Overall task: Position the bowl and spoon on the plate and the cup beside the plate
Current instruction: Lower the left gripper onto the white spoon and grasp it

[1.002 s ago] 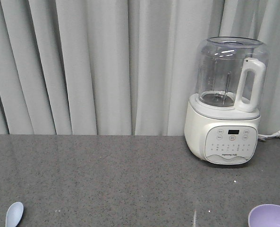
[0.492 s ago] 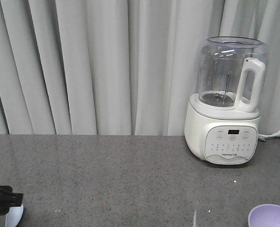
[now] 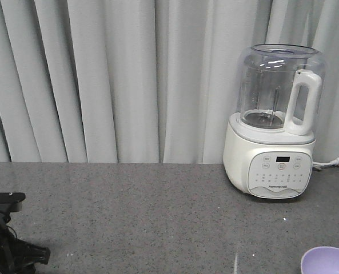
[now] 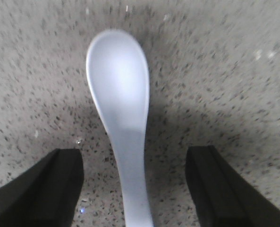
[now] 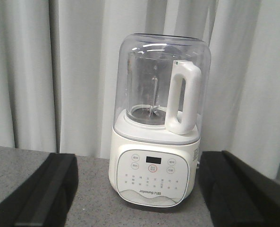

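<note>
Spoon point(image 4: 123, 118) is what your left gripper point(image 4: 134, 163) sits over. In the left wrist view it lies flat on the speckled counter point(image 4: 234, 71), with its long axis running straight along the gripper's line of sight. The scoop is at the far end, and the handle comes back toward the wrist between the two black fingers point(image 4: 50, 189). The jaws stand wide apart, one finger on each side of the handle, with bare counter showing between each finger and the spoon, so nothing is gripped yet. That layout is what you should trust: the closing direction runs across the narrow handle, not along it. I judge you need no wrist rotation, only a descent and a squeeze, though these views do not tell me whether the tips are already low enough. In the front view the spoon does not show, because the left arm point(image 3: 3, 240) covers the lower-left corner. The bowl point(image 3: 327, 260) peeks in at the lower-right corner, well apart from that arm, on the near side of the blender point(image 3: 275, 123). Your right gripper point(image 5: 140, 189) is spread open too and holds nothing, aimed at the blender and curtain point(image 5: 83, 71), so the left arm is plainly the nearer one. Plate and cup show in no view, so you cannot plan the carry from here.
</note>
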